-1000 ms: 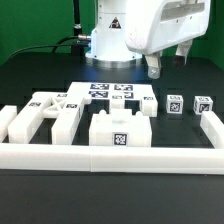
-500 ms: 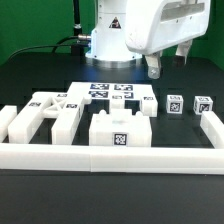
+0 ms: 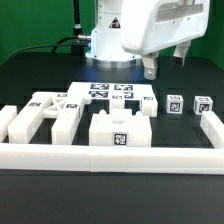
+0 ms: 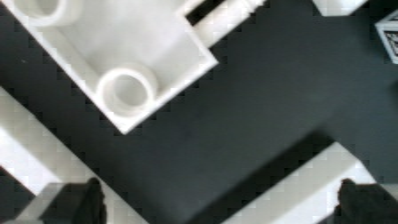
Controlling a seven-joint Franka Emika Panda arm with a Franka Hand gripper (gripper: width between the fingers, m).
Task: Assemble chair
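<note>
The chair parts lie loose on the black table. A blocky white piece (image 3: 46, 110) sits at the exterior view's left. A tagged block (image 3: 120, 130) stands in the middle, and two small tagged cubes (image 3: 173, 103) (image 3: 203, 104) sit at the right. My gripper (image 3: 167, 62) hangs open above the table in front of the cubes and touches nothing. In the wrist view a flat white part with round holes (image 4: 111, 55) lies beyond my gripper (image 4: 215, 205). Black table and part of a white rail show between the dark fingertips (image 4: 75, 202).
The marker board (image 3: 110, 92) lies at the back middle, in front of the robot base. A long low white border rail (image 3: 110, 155) runs along the front, with side arms at the left (image 3: 8, 120) and right (image 3: 213, 125).
My gripper has not moved and stays open. The parts have not moved.
</note>
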